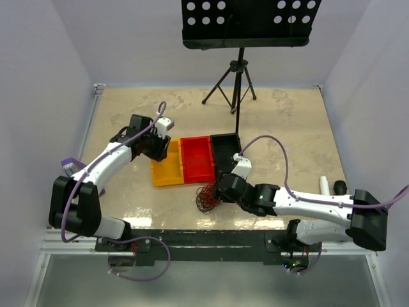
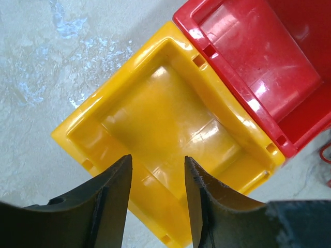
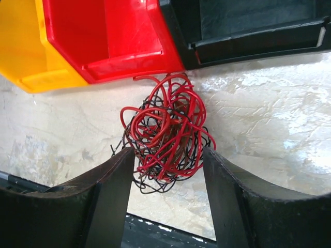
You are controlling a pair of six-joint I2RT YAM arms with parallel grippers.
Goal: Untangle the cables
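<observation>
The cables [image 1: 206, 197] form a fist-sized tangle of thin red and dark wires [image 3: 165, 134] on the table, just in front of the red bin. My right gripper [image 1: 220, 188] is low beside the tangle. In the right wrist view it [image 3: 168, 155] is open, its fingers standing on either side of the tangle's near part, and a few dark loops reach the left finger. My left gripper [image 1: 156, 148] hovers over the yellow bin [image 2: 170, 119]. It [image 2: 158, 158] is open, with nothing between the fingers.
Three bins stand side by side: yellow [image 1: 167, 167], red [image 1: 197, 160] and black [image 1: 225, 152]. A music stand [image 1: 246, 22] on a tripod [image 1: 233, 83] stands at the back. Small white [image 1: 324, 185] and black [image 1: 340, 187] objects lie at the right. The table's dark front edge [image 3: 155, 232] is close in front of the tangle.
</observation>
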